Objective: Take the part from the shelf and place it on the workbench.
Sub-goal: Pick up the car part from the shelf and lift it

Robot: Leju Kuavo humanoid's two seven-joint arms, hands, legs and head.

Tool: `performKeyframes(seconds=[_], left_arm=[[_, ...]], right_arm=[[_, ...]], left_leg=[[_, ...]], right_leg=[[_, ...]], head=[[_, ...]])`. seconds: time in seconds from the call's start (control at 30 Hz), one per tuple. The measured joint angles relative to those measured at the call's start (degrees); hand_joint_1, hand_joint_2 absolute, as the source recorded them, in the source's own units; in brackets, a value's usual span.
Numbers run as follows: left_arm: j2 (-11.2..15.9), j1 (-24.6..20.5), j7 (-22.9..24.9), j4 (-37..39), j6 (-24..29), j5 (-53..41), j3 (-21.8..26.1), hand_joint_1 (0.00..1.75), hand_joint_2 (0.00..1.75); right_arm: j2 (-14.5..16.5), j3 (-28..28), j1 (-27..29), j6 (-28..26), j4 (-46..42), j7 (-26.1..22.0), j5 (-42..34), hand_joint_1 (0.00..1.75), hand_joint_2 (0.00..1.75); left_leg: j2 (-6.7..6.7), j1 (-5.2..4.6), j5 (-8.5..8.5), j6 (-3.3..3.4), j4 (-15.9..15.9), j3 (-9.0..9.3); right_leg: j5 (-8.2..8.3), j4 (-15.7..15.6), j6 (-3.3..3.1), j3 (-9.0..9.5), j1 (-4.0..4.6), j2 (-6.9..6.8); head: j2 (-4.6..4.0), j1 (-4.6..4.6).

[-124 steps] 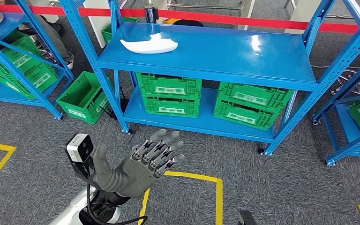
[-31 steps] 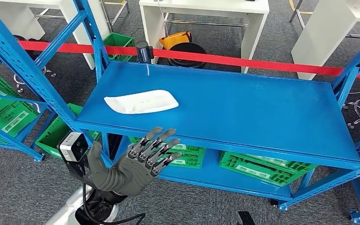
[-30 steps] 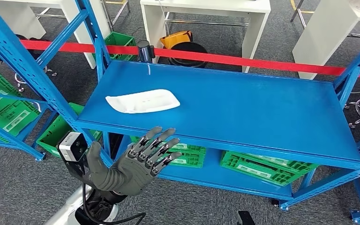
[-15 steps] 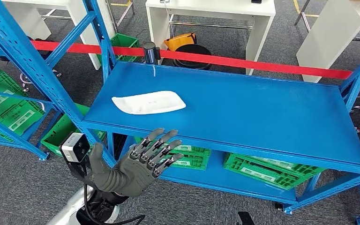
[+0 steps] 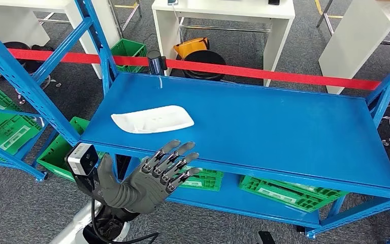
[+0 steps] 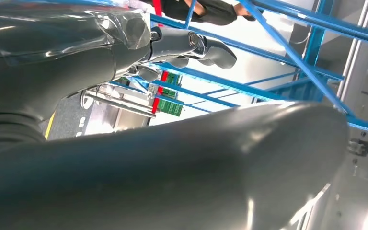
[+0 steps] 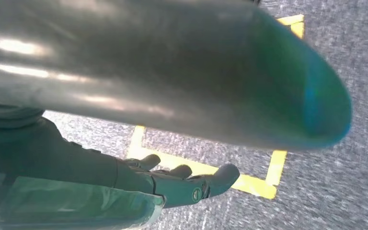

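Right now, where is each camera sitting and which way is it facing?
Head view: high on the body, looking forward and down at the blue shelf with the white part; left hand raised, open.
Left wrist view: behind the left hand, facing blue shelf frames; both views share that hand.
Right wrist view: behind the right hand, looking down at carpet and yellow floor tape.

lower green crates (image 5: 279, 192) partly behind shelf (image 5: 264, 122)
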Motion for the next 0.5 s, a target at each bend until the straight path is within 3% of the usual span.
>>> performKeyframes(seconds=[0.07, 0.13, 0.17, 0.2, 0.27, 0.3, 0.33, 0.37, 0.43, 0.47, 0.5], left_arm=[[0.01, -0.19, 0.02, -0.01, 0.00, 0.03, 0.01, 0.00, 0.00], [0.01, -0.19, 0.01, -0.08, -0.01, 0.03, 0.06, 0.00, 0.00], [-0.01, -0.21, 0.00, -0.10, -0.03, 0.02, 0.08, 0.00, 0.00], [-0.02, -0.21, 0.00, -0.09, -0.04, 0.02, 0.08, 0.00, 0.00], [-0.01, -0.13, 0.03, 0.06, -0.03, -0.08, 0.01, 0.00, 0.00], [0.01, -0.02, 0.04, 0.14, -0.01, -0.13, -0.05, 0.00, 0.00], [0.04, 0.07, 0.05, 0.21, 0.00, -0.18, -0.14, 0.00, 0.00], [0.05, 0.10, 0.05, 0.26, -0.01, -0.19, -0.22, 0.00, 0.00], [0.08, 0.12, 0.05, 0.40, -0.01, -0.19, -0.37, 0.00, 0.00], [0.09, 0.11, 0.05, 0.47, -0.01, -0.19, -0.45, 0.00, 0.00], [0.11, 0.11, 0.05, 0.52, -0.01, -0.19, -0.51, 0.00, 0.00]], right_arm=[[0.31, 0.00, 0.03, 0.10, 0.00, -0.02, -0.17, 0.00, 0.00], [0.56, 0.02, 0.09, 0.31, -0.04, 0.25, -0.39, 0.00, 0.00], [0.63, 0.02, 0.08, 0.56, -0.06, 0.71, -0.50, 0.00, 0.00], [0.67, 0.03, 0.09, 0.81, -0.07, 1.32, -0.58, 0.00, 0.00], [0.66, 0.03, 0.23, 1.25, 0.01, 2.48, -0.71, 0.00, 0.00], [0.64, 0.04, 0.43, 1.33, 0.07, 2.80, -0.75, 0.00, 0.00], [0.62, 0.04, 0.65, 1.40, 0.15, 2.99, -0.77, 0.00, 0.00], [0.61, 0.05, 0.82, 1.45, 0.23, 3.10, -0.77, 0.00, 0.00], [0.56, 0.05, 0.94, 1.55, 0.37, 3.19, -0.74, 0.00, 0.00], [0.60, 0.06, 0.90, 1.58, 0.43, 3.19, -0.73, 0.00, 0.00], [0.65, 0.07, 0.85, 1.62, 0.46, 3.19, -0.73, 0.00, 0.00]], left_leg=[[0.11, -0.50, -0.62, 0.47, -0.98, 0.62], [0.02, -0.31, -1.07, 0.70, -2.78, 2.27], [0.00, -0.16, -1.20, 0.95, -3.78, 3.42], [0.01, 0.00, -1.37, 1.15, -4.51, 4.55], [-0.03, -0.16, -2.33, 1.47, -4.69, 6.00], [-0.16, -0.18, -2.95, 1.42, -4.64, 6.68], [-0.32, -0.18, -3.68, 1.32, -4.59, 7.49], [-0.47, -0.13, -4.47, 1.15, -4.51, 8.42], [-0.60, -0.09, -6.33, 0.58, -4.36, 10.46], [-0.62, -0.16, -7.33, 0.24, -4.23, 11.22], [-0.64, -0.24, -8.19, -0.07, -4.13, 11.77]], right_leg=[[-0.58, -0.58, 0.64, 0.25, -0.16, -0.03], [-1.01, -0.64, 1.11, 0.84, -0.27, -0.31], [-1.40, 0.80, 1.13, 0.34, -0.19, -0.43], [-2.06, 3.66, 1.05, -1.16, -0.19, -0.52], [-3.64, 11.61, 0.99, -6.72, -0.23, -0.57], [-3.66, 14.44, 1.28, -9.34, -0.28, -0.57], [-2.58, 15.16, 1.87, -11.04, -0.38, -0.58], [-0.47, 13.56, 2.67, -11.54, -0.52, -0.61], [5.04, 5.96, 4.10, -9.75, -0.86, -0.86], [6.59, 2.69, 4.06, -8.46, -0.89, -0.99], [7.21, 0.79, 3.51, -7.50, -0.84, -1.10]], head=[[0.00, -0.03], [0.00, -0.05], [0.00, -0.02], [0.00, 0.06], [0.00, 0.12], [0.00, 0.13], [0.00, 0.12], [0.00, 0.12], [0.00, 0.14], [0.00, 0.13], [0.00, 0.12]])
